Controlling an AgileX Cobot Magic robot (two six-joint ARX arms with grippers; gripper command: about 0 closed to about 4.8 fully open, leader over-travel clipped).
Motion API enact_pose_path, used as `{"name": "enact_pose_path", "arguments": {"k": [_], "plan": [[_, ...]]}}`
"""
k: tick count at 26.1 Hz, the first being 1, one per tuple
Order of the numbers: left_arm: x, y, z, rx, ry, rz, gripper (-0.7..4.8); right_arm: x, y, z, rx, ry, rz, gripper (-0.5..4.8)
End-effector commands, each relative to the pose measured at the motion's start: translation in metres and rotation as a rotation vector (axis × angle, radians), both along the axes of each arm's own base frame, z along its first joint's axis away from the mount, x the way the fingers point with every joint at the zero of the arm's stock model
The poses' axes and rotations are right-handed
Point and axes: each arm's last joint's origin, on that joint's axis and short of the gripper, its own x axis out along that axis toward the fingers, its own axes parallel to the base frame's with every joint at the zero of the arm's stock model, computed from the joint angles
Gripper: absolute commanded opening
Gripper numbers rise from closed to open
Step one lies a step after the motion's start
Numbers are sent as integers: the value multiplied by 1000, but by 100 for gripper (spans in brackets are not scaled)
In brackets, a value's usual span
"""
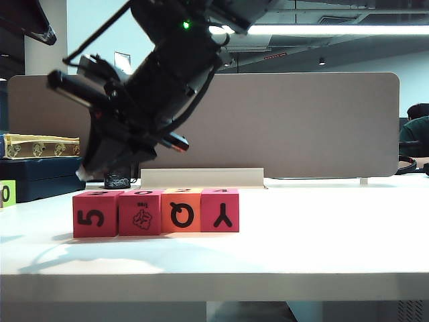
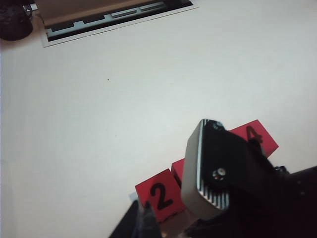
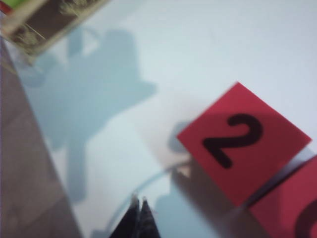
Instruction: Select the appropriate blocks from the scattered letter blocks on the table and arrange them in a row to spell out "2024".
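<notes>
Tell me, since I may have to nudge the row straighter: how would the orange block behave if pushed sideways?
The orange block is a flat-faced cube sitting square on the table, so it should slide rather than roll or tip. It sits tight against pink neighbours on both sides, so a sideways push would probably shift them too. It looks like matte foam: likely light, slightly squashy.

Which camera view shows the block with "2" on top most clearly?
The right wrist view: the block is large in it, digit unobstructed. The left wrist view shows it small, partly hidden. The exterior view shows mainly its "5" side.
</notes>
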Motion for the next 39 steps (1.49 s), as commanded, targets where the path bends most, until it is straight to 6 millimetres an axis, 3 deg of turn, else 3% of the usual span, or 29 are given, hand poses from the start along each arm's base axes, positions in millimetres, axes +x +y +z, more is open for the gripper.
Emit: {"name": "enact_pose_path", "arguments": {"k": [1, 20, 39], "plan": [[0, 0, 3, -9, -25, -2, -6, 0, 4, -7, -5, 7, 3, -2], [-1, 0, 6, -16, -46, -2, -6, 12, 10, -23, 0, -55, -57, -2], [-5, 1, 9, -22, -63, -3, -6, 23, 7, -19, 37, -88, -102, -2]]}}
